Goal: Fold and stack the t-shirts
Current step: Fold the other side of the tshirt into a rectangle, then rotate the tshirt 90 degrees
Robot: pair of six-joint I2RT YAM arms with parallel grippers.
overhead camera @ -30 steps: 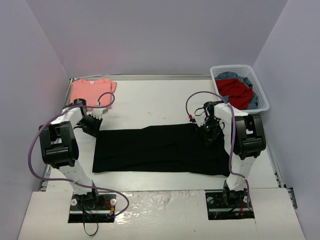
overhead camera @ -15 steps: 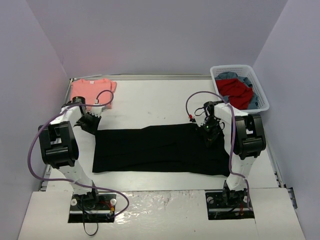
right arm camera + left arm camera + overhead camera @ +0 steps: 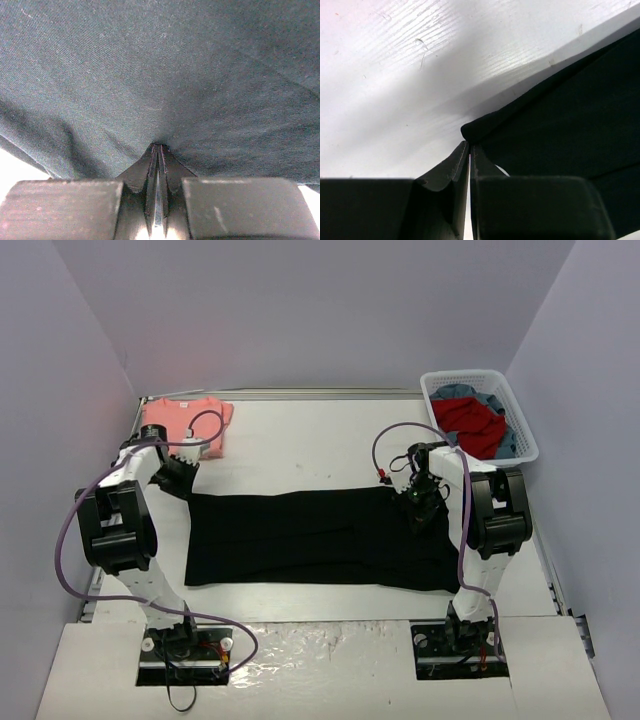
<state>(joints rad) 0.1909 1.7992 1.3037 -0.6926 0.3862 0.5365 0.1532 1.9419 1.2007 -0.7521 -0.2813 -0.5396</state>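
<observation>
White arms (image 3: 150, 592), black joints (image 3: 117, 530), purple cables (image 3: 62, 560)

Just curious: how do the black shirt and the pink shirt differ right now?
The black shirt is larger, spread in a long central band; the pink shirt is smaller, at the far left corner. Jaws pinch the black one; the pink lies untouched. Both rest on the table.

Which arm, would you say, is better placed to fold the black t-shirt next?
Probably left: left gripper pinches the black t-shirt at its corner; right gripper pinches short of the end.
</observation>
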